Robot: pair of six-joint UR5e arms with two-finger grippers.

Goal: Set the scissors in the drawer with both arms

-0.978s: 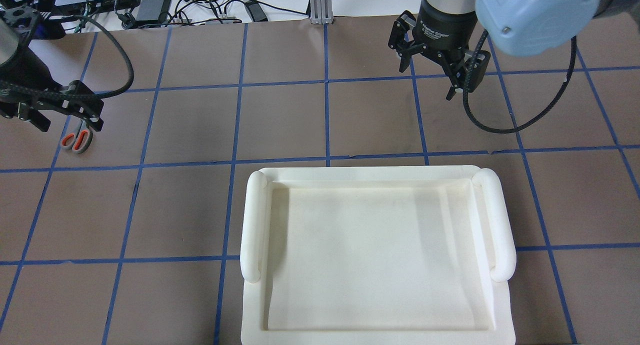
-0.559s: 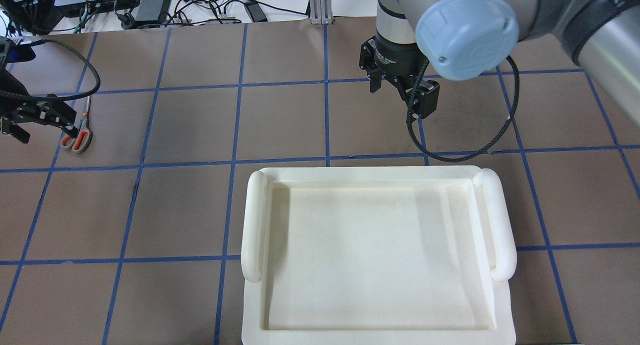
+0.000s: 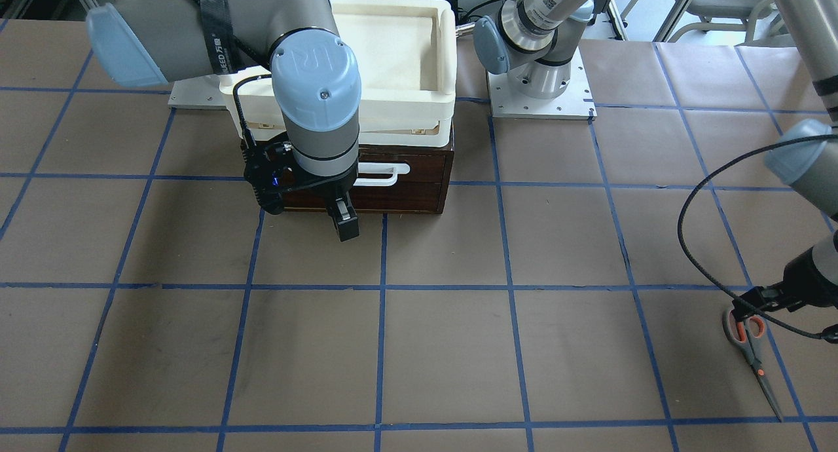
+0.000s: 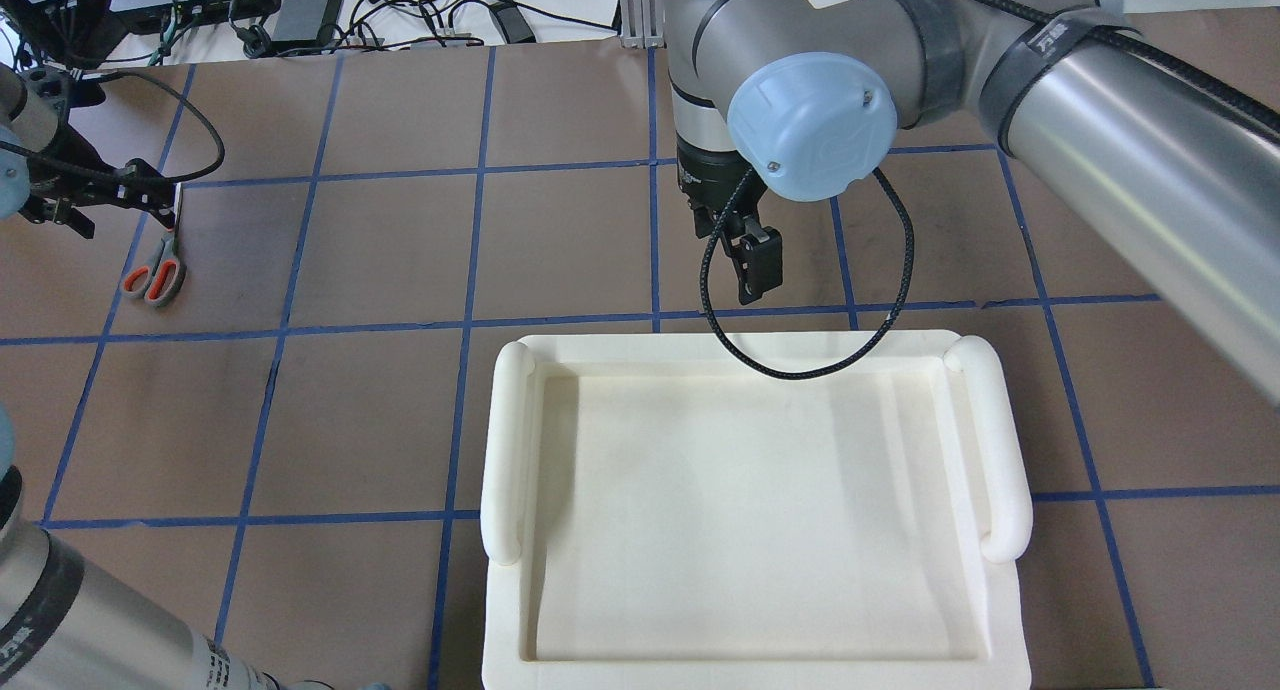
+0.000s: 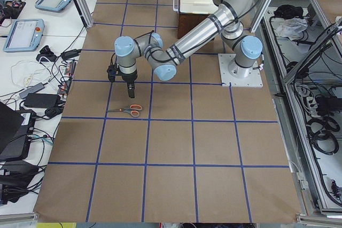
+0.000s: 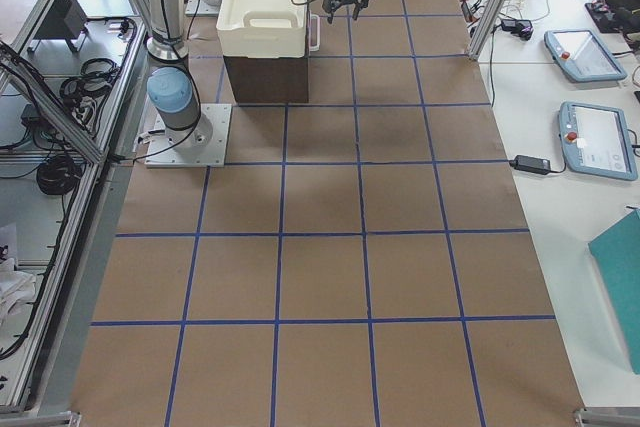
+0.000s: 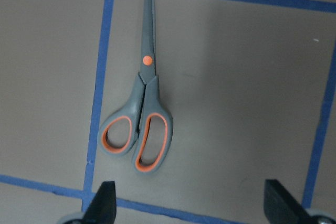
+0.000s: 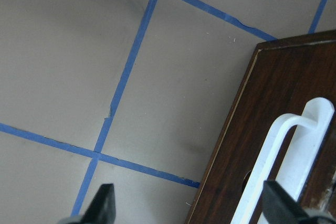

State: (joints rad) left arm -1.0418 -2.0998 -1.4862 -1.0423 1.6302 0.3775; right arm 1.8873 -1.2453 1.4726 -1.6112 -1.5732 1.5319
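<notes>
Since a second ago our right tool (image 4: pixel 748 265) has swung from 1 o'clock overhead toward centre. It now hangs wide open and empty before the shut drawer (image 3: pixel 419 177). Our left tool (image 7: pixel 191 209), equally wide open and empty, has swept down toward the scissors (image 7: pixel 143 109), which lie flat on the table (image 7: pixel 236 77) at 9 o'clock overhead. From its wrist they sit at 11 o'clock, blades toward 12, handles toward 6, crosswise to its finger line. Our left arm is far nearer.
</notes>
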